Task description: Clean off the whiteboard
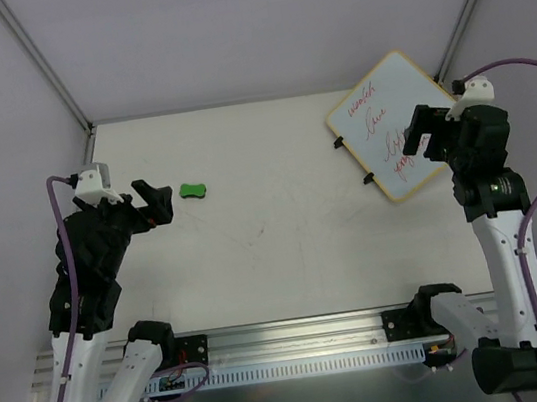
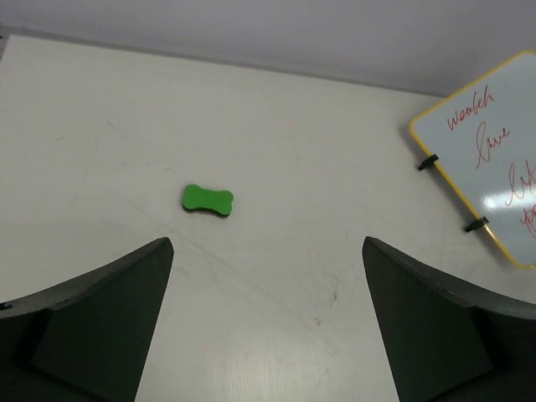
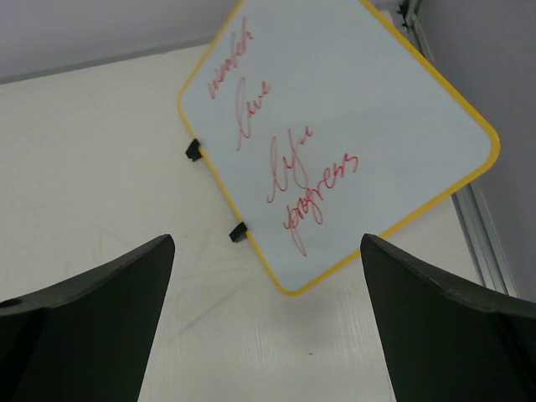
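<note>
- The left pincer [image 1: 154, 202] hangs over the left part of the surface [image 1: 273, 231] with its jaws wide and nothing between them.
- A small green eraser [image 1: 192, 189] lies flat just beyond that pincer, apart from it.
- Risk here: the eraser is low and short. A pincer that comes down off-centre would likely nudge it away rather than catch it, and a close along its long axis could make it pop out.
- The whiteboard [image 1: 372, 115] sits tilted up at the far right of the surface, turned like a diamond, with one corner close to the back right post.
- Red handwriting [image 3: 293, 176] covers about the left half of the whiteboard, so by my reading no erasing has been done.
- Two black clips [image 3: 193, 150] sit on the whiteboard's left edge, facing the middle of the surface.
- Risk here: the board looks light and nothing pins it down. Wiping strokes could push it along the surface or spin it against the post, and the eraser could snag on the clips.
- The right pincer [image 1: 415, 141] hovers above the board's near right part, jaws wide and holding nothing. It does not touch the board.
- Risk here: pressing down off-centre may tip or skid the board instead of steadying it.
- Containers: no box, tray or bin shows in any view.
</note>
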`<state>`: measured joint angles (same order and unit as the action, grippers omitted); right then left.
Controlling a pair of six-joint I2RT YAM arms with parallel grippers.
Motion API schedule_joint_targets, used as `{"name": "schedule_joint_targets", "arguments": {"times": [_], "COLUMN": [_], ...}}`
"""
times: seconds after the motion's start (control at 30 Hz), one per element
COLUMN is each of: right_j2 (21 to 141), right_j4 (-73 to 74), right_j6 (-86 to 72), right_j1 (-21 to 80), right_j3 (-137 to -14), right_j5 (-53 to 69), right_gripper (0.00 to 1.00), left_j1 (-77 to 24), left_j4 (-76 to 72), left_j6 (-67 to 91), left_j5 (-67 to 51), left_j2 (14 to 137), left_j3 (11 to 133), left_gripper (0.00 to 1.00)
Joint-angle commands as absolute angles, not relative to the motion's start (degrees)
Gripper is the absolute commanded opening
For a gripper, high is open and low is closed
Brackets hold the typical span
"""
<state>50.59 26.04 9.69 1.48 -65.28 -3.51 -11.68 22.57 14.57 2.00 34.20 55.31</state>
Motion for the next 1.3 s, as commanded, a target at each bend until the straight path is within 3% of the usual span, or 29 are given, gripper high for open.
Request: {"name": "schedule_joint_targets", "arguments": {"times": [0.0,0.4,0.9,1.27], "right_j2": [53.85,67.41,79.89,85.86], "right_j4": [23.29,17.32,13.19,12.83], "right_j6": [5.46,5.45,10.11,13.01], "right_j1": [-7.95,-30.74,-38.31,-39.81], "right_j3": [-65.04,-64.87,-64.86,-65.65], "right_j5": [2.78,17.22,36.46,41.83], "right_gripper": [0.99,0.99,0.92,0.84], "left_j1": [-12.13,-12.13,-12.13,-12.13], "left_j4": [21.09,21.36,21.53,21.53], "left_j6": [16.7,17.49,20.3,19.95], "left_j5": [-2.02,-7.73,-15.29,-16.08], "left_j2": [33.31,30.24,29.35,31.63], "left_j3": [53.0,47.99,48.25,48.16], "left_gripper": [0.99,0.99,0.99,0.99]}}
